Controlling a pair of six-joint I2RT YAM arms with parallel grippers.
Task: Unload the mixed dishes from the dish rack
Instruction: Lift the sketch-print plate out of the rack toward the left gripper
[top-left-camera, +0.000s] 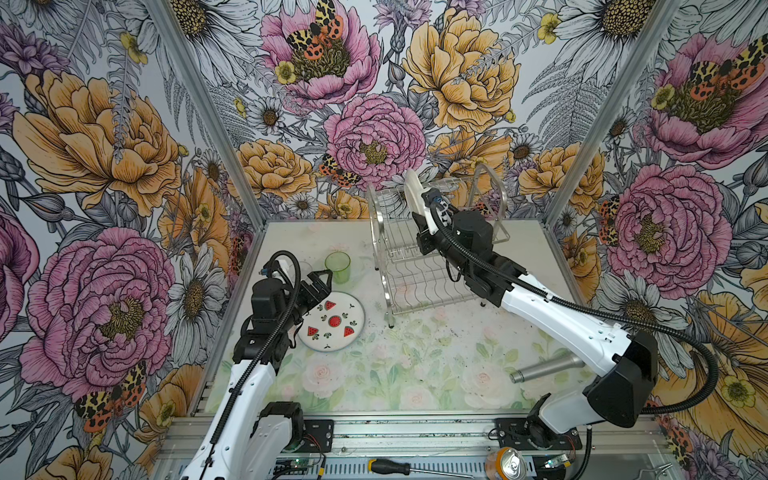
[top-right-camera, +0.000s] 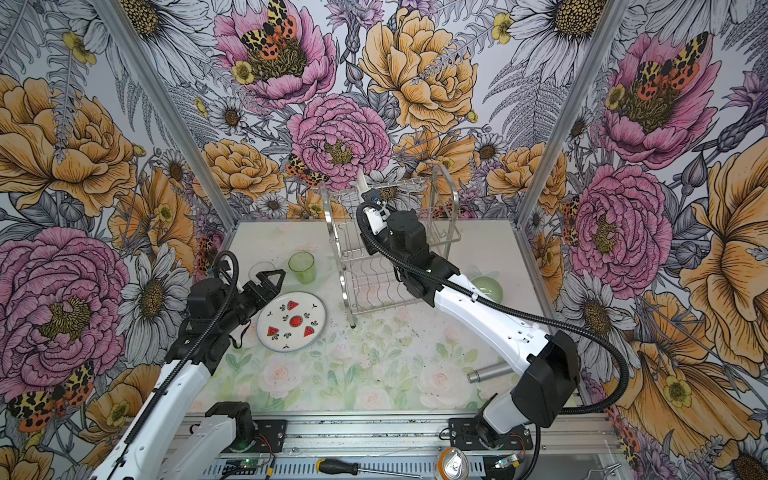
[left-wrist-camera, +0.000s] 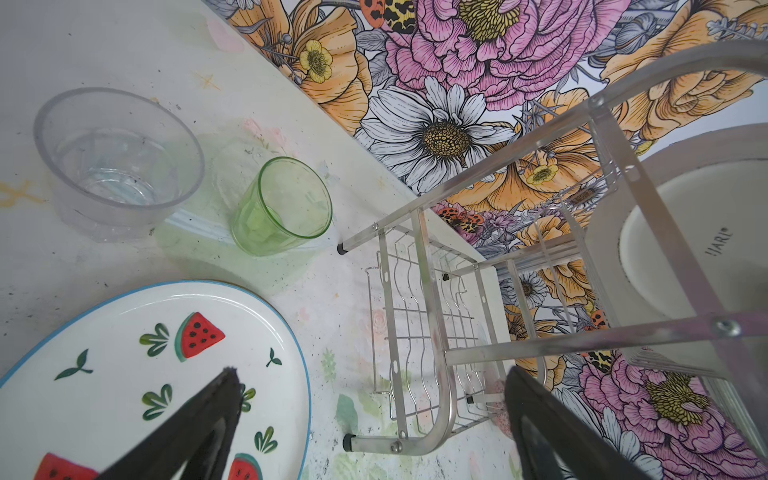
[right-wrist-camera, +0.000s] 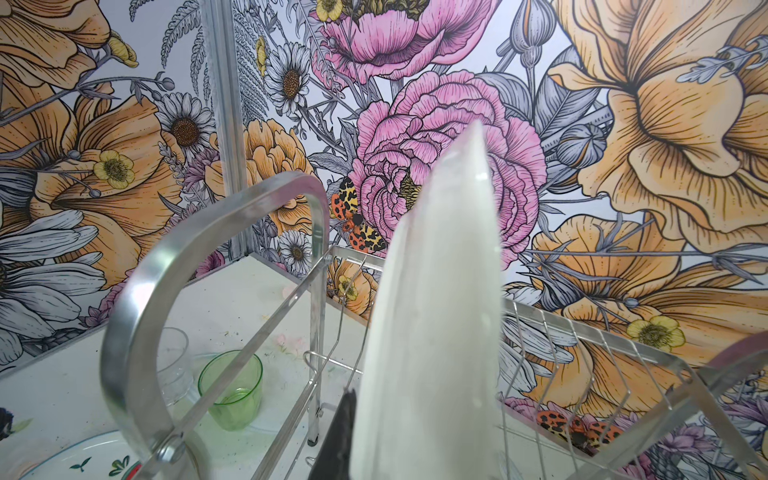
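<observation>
green tumbler (top-left-camera: 337, 268), watermelon-print plate (top-left-camera: 332, 328), cream plate (right-wrist-camera: 436, 311)

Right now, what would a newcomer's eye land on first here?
The loud floral wallpaper on three walls comes first. Next, the right claw shut on a pale plate standing on edge at the upper shelf of the dish rack. Then the watermelon-print plate lying flat on the table by the open left claw.

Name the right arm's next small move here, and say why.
Probably a short lift straight up. The right claw is shut on the cream plate, which stands on edge at the upper shelf of the dish rack, between its arched side frames. Swinging sideways first would likely knock the plate against the wires.
</observation>
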